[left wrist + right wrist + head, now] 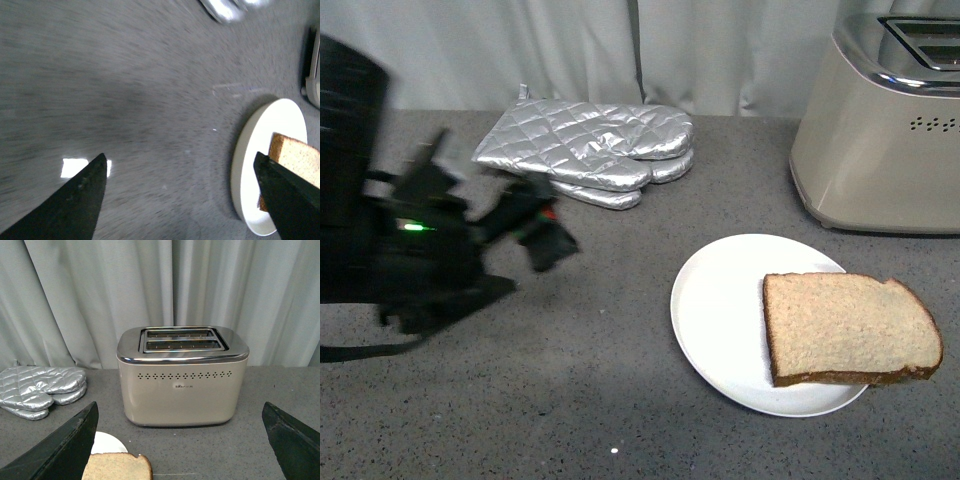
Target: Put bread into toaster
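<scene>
Front view: the bread [850,328] lies flat on the right side of a white plate [695,300], its domed crust end overhanging the rim. The toaster [880,150] stands behind the plate and to its right, and in the right wrist view both slots look empty. The left gripper [535,225], blurred, hangs over bare counter [570,400] left of the plate with its fingers spread wide and nothing between them. The right gripper [180,407] is likewise wide open and empty.

The slice is probably light, soft and easily crushed or torn, with only the crust a little firmer. The overhanging crust edge looks like the best hold, pinched gently across the thickness. Silver oven mitts [590,150] lie well clear at the back.
</scene>
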You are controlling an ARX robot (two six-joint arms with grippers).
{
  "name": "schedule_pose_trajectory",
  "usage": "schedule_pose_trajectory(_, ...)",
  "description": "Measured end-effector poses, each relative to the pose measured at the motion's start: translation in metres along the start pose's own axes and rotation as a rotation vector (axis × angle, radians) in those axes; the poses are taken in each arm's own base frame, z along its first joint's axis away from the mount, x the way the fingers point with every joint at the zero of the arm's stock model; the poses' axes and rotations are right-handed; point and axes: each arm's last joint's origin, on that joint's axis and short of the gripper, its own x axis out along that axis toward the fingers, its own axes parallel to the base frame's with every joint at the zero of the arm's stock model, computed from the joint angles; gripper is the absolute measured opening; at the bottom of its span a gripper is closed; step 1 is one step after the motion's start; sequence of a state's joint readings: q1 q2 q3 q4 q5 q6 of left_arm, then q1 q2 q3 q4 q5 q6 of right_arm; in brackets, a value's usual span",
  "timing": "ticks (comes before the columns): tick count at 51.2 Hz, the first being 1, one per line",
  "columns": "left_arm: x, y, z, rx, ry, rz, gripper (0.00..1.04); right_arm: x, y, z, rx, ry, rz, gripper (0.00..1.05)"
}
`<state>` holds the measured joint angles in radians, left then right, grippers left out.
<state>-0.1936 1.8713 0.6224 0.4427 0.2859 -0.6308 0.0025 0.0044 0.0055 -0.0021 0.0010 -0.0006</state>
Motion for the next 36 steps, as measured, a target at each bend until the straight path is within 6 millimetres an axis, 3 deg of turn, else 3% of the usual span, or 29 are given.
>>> schedule_pose_trajectory(4,-0.037,0.033,0.007,-0.068,-0.061,0.014,0.98,0.0,0.0,0.0,0.0,0.0,0.0,0.95)
schedule_pose_trajectory(5,-0.055,0.052,0.006,-0.091,-0.105,0.038,0.99,0.0,0.0,0.0,0.0,0.0,0.0,0.95)
schedule_pose_trajectory(11,-0.086,0.088,-0.002,0.023,-0.326,0.068,0.81,0.0,0.0,0.0,0.0,0.0,0.0,0.95)
schedule_pose_trajectory(14,-0.125,0.1,-0.019,0.18,-0.506,0.015,0.7,0.0,0.0,0.0,0.0,0.0,0.003,0.95)
schedule_pose_trajectory(20,-0.183,0.099,-0.045,0.347,-0.71,0.106,0.52,0.0,0.0,0.0,0.0,0.002,-0.003,0.95)
schedule_pose_trajectory(27,-0.202,0.069,-0.062,0.471,-0.813,0.204,0.33,0.0,0.0,0.0,0.0,-0.001,0.002,0.95)
schedule_pose_trajectory(29,-0.211,0.053,-0.069,0.566,-0.876,0.168,0.22,0.0,0.0,0.0,0.0,0.001,0.0,0.95)
schedule_pose_trajectory(36,-0.217,0.041,-0.077,0.598,-0.966,0.2,0.03,0.0,0.0,0.0,0.0,0.0,-0.003,0.95)
